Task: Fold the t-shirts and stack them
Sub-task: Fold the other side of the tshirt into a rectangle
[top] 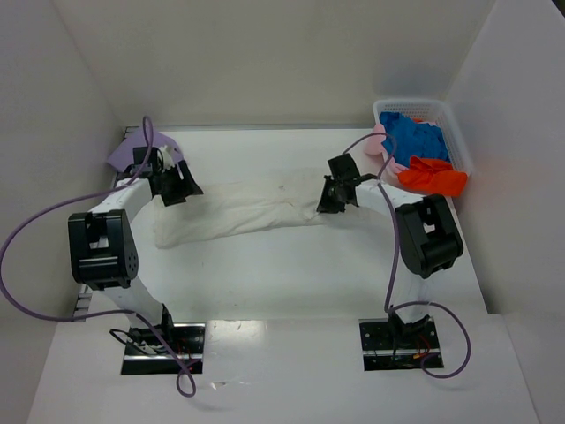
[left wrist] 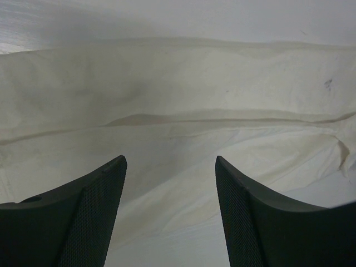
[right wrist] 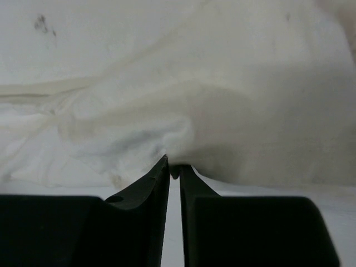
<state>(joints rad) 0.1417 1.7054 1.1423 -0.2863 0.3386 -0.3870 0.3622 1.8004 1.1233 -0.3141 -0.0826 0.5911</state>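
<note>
The off-white t-shirt (top: 243, 212) lies as a long folded band across the middle of the table. My left gripper (top: 181, 187) is over its left end, open and empty, with the cloth (left wrist: 183, 105) spread under the jaws. My right gripper (top: 334, 199) is at the shirt's right end and shut on an edge of the off-white cloth (right wrist: 222, 122). A lavender t-shirt (top: 132, 148) lies folded at the far left corner. Blue (top: 419, 140), orange-red (top: 433, 177) and pale pink (top: 381, 141) t-shirts are bunched at the basket.
The white mesh basket (top: 455, 132) stands at the far right against the wall. White walls close in the table on the left, back and right. Purple cables (top: 53, 212) loop beside both arms.
</note>
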